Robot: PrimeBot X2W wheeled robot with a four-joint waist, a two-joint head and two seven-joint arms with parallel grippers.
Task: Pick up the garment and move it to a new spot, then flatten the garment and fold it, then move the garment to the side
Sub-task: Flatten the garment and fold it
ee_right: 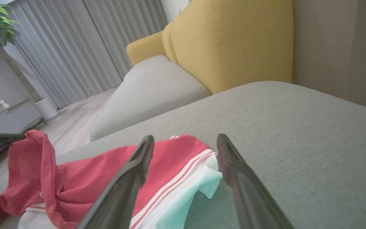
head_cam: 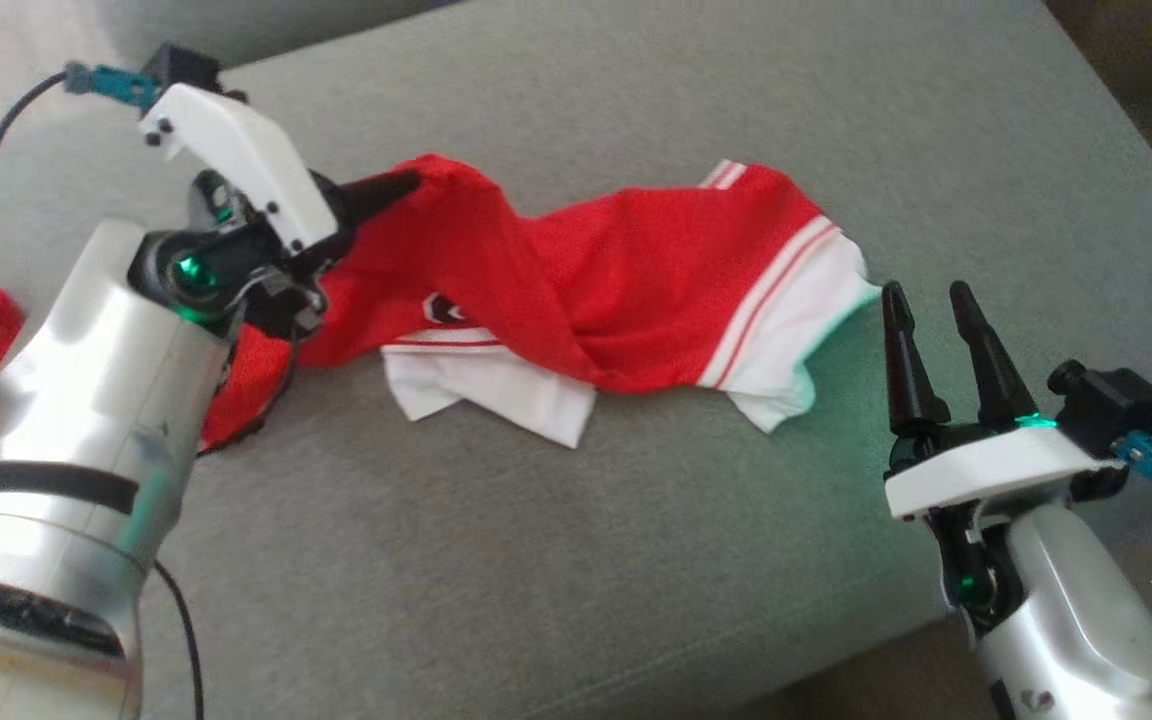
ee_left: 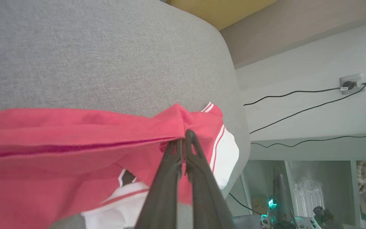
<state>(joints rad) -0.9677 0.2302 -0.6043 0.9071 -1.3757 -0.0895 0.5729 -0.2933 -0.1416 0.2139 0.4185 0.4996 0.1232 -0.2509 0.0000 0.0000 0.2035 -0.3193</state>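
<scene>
red & white garment (head_cam: 636,280) lay crumpled across the grey sofa cushion (head_cam: 536,560), stretched left to right, w/ the striped white hem at its right end. left gripper (ee_left: 183,141) had its fingers pressed together on a fold of red fabric near the garment's left part, holding that fold up off the cushion. right gripper (head_cam: 926,295) sat just beside the white hem, fingers spread apart, nothing btwn them. yellow backrest (ee_right: 233,41) stood beyond the cushion.
</scene>
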